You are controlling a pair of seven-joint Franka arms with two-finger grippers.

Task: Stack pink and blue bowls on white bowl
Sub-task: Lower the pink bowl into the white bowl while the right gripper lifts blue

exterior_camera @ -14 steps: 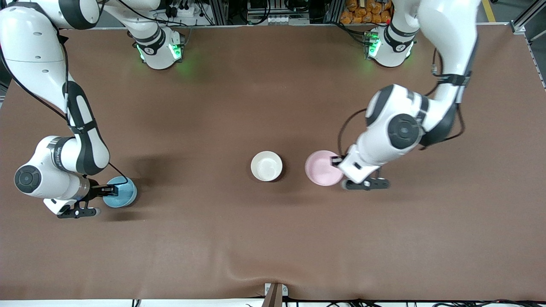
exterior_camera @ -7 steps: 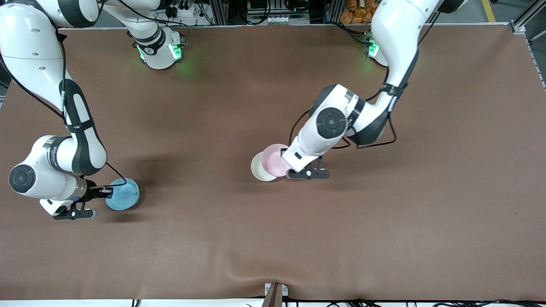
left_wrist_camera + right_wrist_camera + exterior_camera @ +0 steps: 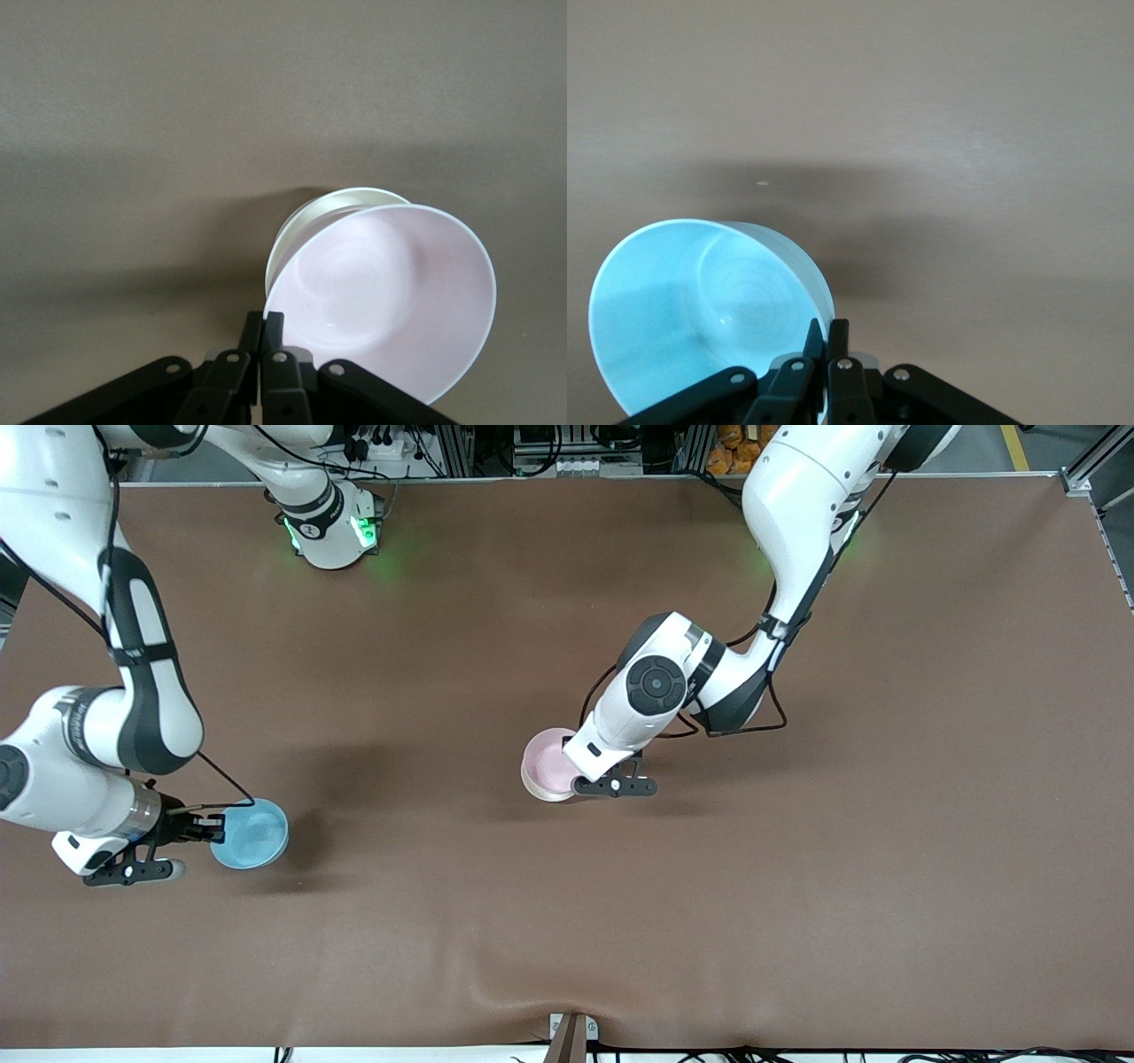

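My left gripper (image 3: 578,777) is shut on the rim of the pale pink bowl (image 3: 547,762) and holds it over the white bowl (image 3: 542,794), of which only a sliver of rim shows. In the left wrist view the pink bowl (image 3: 390,297) tilts above the white bowl (image 3: 314,217), pinched at the rim by my left gripper (image 3: 264,323). My right gripper (image 3: 215,828) is shut on the rim of the light blue bowl (image 3: 252,833), lifted a little over the table toward the right arm's end. In the right wrist view the blue bowl (image 3: 700,310) hangs from my right gripper (image 3: 829,332).
The brown table mat (image 3: 797,886) has a small ripple at its near edge by a metal bracket (image 3: 571,1036). The arm bases (image 3: 332,531) stand along the top edge.
My left gripper carried the pink bowl from beside the white bowl to over it. My right gripper raised the blue bowl slightly and shifted a little toward the table's end.
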